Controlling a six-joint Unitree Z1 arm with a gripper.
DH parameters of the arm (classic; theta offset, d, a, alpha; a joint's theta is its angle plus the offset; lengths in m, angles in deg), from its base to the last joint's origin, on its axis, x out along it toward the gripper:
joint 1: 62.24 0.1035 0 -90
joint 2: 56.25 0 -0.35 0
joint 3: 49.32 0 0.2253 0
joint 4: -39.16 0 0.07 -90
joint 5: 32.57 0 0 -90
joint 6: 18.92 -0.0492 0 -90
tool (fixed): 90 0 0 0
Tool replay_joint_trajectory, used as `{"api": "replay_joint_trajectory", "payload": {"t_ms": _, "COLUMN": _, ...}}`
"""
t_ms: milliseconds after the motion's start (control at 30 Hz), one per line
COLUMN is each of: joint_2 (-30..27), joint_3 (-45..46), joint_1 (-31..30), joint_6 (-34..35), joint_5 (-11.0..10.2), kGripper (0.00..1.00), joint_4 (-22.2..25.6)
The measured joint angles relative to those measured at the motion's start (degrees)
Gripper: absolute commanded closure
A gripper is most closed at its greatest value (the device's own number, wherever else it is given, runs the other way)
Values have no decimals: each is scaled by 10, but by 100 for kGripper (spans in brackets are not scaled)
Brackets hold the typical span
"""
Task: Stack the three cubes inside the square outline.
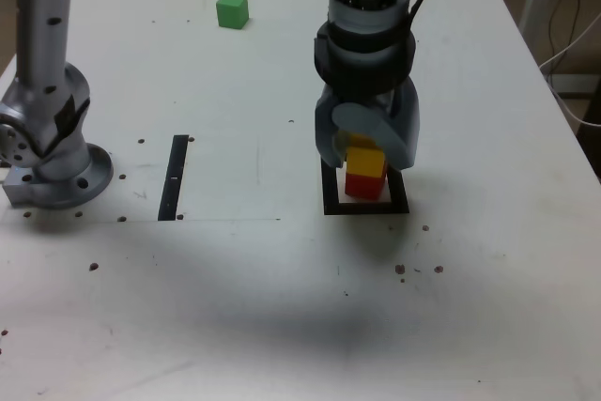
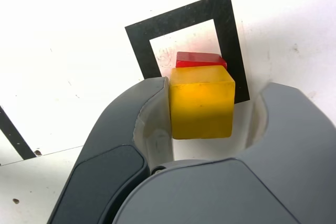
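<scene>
Two cubes are stacked in the lower middle-right of the exterior view: the yellow cube (image 1: pixel 367 162) sits on top of the red cube (image 1: pixel 364 185), and both stand inside the square outline (image 1: pixel 366 207), a thick black border around a pale centre. In the wrist view the yellow cube (image 2: pixel 202 102) fills the middle of the frame, with a sliver of the red cube (image 2: pixel 198 59) showing just beyond its far edge and the black square outline (image 2: pixel 180 17) framing them in the upper middle.

The gripper (image 1: pixel 367 143) hangs straight down over the stack. In the wrist view the gripper (image 2: pixel 209 114) has one jaw touching or all but touching one side of the yellow cube, while a clear gap shows between the cube's other side and the opposite jaw, so the claw stands released around the cube rather than clamped on it.

The green cube (image 1: pixel 232 9) rests alone in the upper left-middle of the exterior view, well apart from the outline. A narrow black strip (image 1: pixel 175 177) lies left of centre, and the arm's grey base (image 1: pixel 52 152) stands at the left edge on the white table (image 1: pixel 282 316).
</scene>
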Motion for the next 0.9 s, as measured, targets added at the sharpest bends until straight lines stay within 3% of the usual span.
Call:
{"api": "replay_joint_trajectory", "payload": {"t_ms": 300, "joint_2": -87, "joint_3": 18, "joint_1": 19, "joint_6": -6, "joint_5": -35, "kGripper": 1, "joint_4": 35}}
{"api": "replay_joint_trajectory", "payload": {"t_ms": 500, "joint_2": -173, "joint_3": 71, "joint_1": 105, "joint_6": -72, "joint_5": -54, "kGripper": 1, "joint_4": 41}}
{"api": "replay_joint_trajectory", "payload": {"t_ms": 900, "joint_2": -202, "joint_3": 75, "joint_1": 315, "joint_6": -260, "joint_5": -91, "kGripper": 1, "joint_4": 26}}
